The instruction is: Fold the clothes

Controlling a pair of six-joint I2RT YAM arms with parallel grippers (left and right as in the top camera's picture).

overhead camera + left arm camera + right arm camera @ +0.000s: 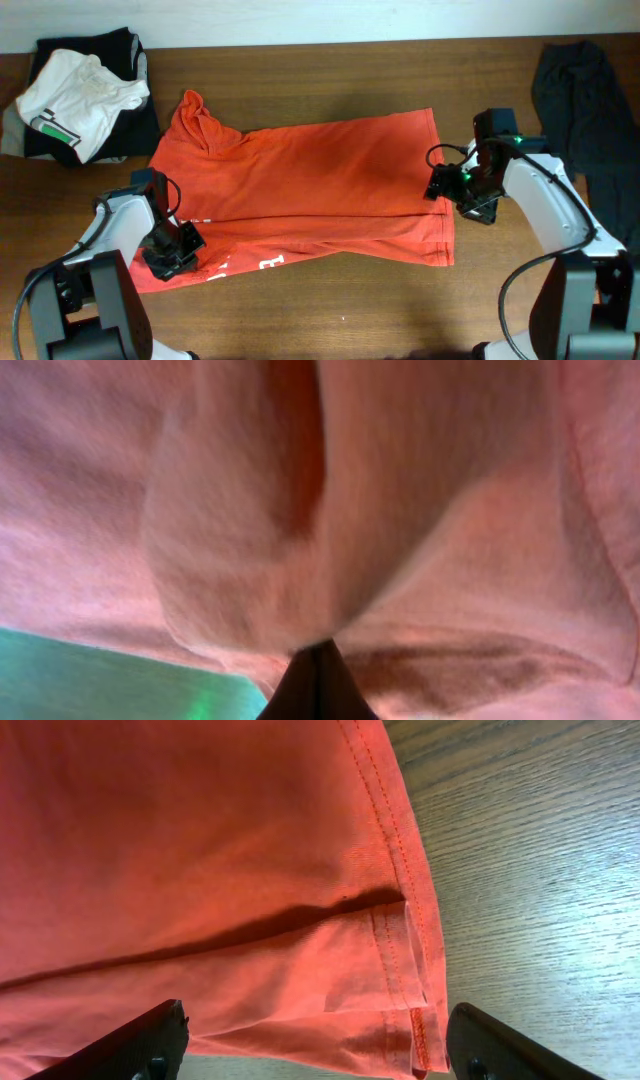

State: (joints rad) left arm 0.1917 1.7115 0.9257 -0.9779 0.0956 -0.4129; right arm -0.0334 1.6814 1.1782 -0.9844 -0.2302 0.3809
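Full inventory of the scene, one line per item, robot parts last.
red-orange T-shirt: 1, red-orange with white lettering, table centre, partly folded lengthwise
white T-shirt: 1, white with a green stripe, far left corner, crumpled on the black pile
black pile: 1, black clothing, far left corner
dark garment: 1, grey-black, far right edge
table: 1, brown wood
left gripper: 1, black, near-left corner of the shirt, closed on fabric
right gripper: 1, black, open, at the shirt's right hem
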